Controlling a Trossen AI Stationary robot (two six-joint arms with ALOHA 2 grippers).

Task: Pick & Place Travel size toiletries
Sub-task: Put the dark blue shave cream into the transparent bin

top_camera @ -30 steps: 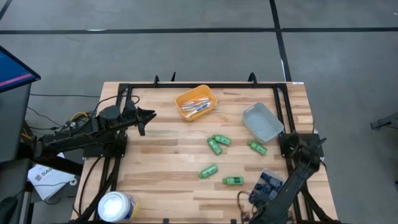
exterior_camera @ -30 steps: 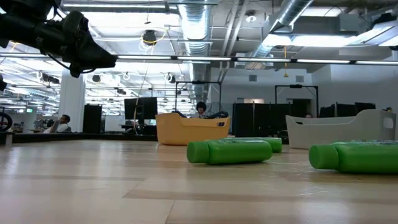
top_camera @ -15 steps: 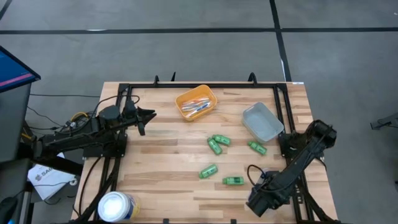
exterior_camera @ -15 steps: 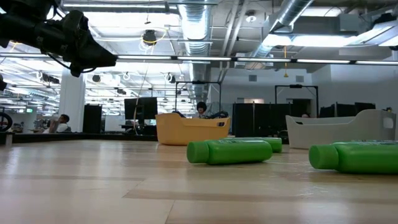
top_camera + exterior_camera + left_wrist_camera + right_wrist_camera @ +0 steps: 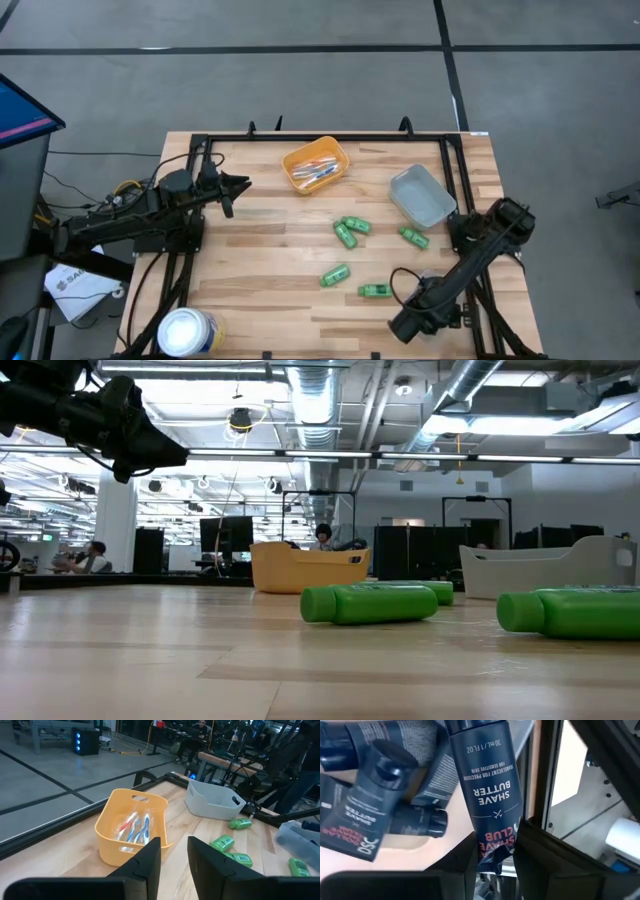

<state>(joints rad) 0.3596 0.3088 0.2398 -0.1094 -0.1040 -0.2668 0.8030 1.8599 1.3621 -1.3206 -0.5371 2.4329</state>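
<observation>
Right gripper (image 5: 492, 857) positioned low over the near right corner of the worktop (image 5: 260, 260), clamped on the crimped tail of a dark navy shave-butter tube (image 5: 485, 790). Tube gripped between both fingers (image 5: 465, 865), cap end pointing away from the wrist. More navy tubes (image 5: 365, 815) lying in a loose heap just beyond, some overlapping; container beneath them not discernible in the right wrist view. In the high view, the right arm's wrist covering that corner, gripper itself hidden.

Left gripper (image 5: 175, 855) held above the left side of the worktop, well clear of all items, fingers (image 5: 150, 860) parted by a narrow gap, nothing between them. Aimed toward the orange tray (image 5: 315, 164).

Orange tray at the far middle of the worktop, holding several thin toothbrush-like sticks (image 5: 135, 826) in white, blue and pink. Grey tray (image 5: 421, 195) to its right, near the right frame rail; nothing visible inside in the left wrist view.

Green bottles on their sides on the bare wood: two touching near the centre (image 5: 350, 230), one just beside the grey tray's near corner (image 5: 414, 237), one lower centre (image 5: 335, 274), one nearest the right arm (image 5: 375, 291). All apart from either gripper.

White tub with blue label (image 5: 187, 331) standing at the near left corner.
</observation>
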